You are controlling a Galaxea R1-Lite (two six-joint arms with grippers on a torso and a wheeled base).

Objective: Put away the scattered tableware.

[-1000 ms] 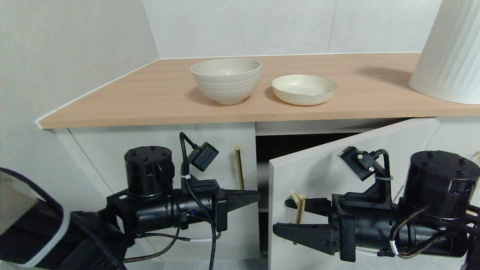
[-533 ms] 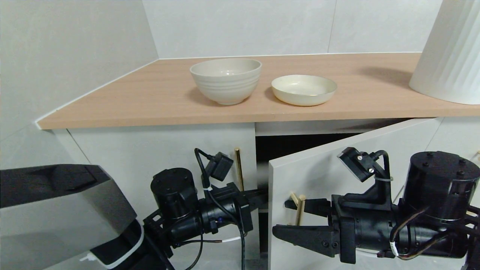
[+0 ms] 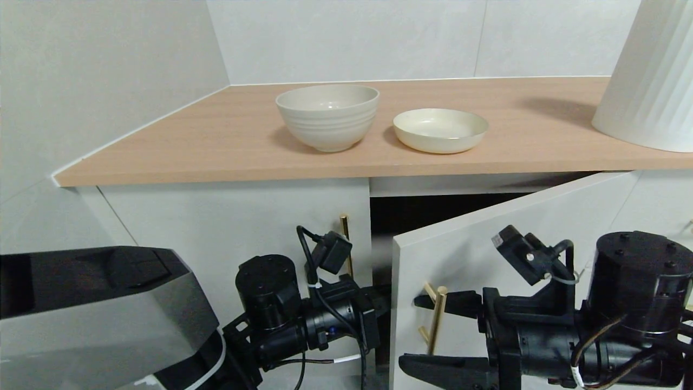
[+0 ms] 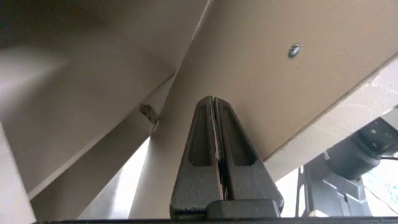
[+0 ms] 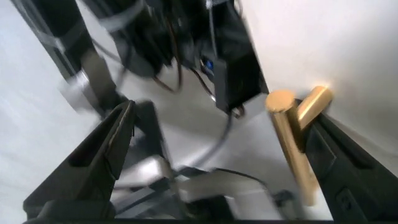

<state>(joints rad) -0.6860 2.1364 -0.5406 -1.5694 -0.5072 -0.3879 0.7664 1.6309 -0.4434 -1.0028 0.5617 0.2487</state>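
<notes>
A cream ribbed bowl [image 3: 327, 116] and a shallow cream dish [image 3: 440, 130] stand side by side on the wooden countertop [image 3: 216, 146]. Below them the right cabinet door [image 3: 514, 233] hangs partly open. My right gripper [image 3: 433, 336] is open, one finger behind the bar of the door's brass handle [image 3: 437, 319], the other in front of and below it. In the right wrist view that brass handle [image 5: 295, 140] lies between the fingers, close to one of them. My left gripper [image 4: 213, 102] is shut on nothing, its tip pushed into the gap behind the door's free edge, against the door's inner face [image 4: 280, 81].
A tall white ribbed object [image 3: 649, 81] stands at the countertop's right end. The left cabinet door [image 3: 233, 222] is closed and carries its own brass handle [image 3: 345, 244]. The cabinet's inside [image 3: 427, 208] is dark. White walls close the corner at left and behind.
My left arm has moved right and down, and its gripper tip has slid behind the door's edge. The right gripper and the handle sit slightly lower in the head view.
</notes>
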